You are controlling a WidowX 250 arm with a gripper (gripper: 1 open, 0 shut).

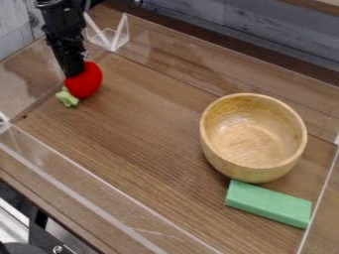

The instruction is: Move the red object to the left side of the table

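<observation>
Desk (159, 139) of brown wood grain, just one, with clear walls at its edge, holds three things we can count: one red strawberry-like toy (85, 81) with a pale green leafy end, at the far left; one round wooden bowl (253, 136) at the right; one green rectangular block (269, 202) just beside the bowl. We see one end effector (73, 70), dark, pinching the red toy

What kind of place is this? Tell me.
Probably a robotics lab or test bench: a robot gripper at a red toy, clear walls edging the wood-grain table, and loose cables at the lower left.
</observation>
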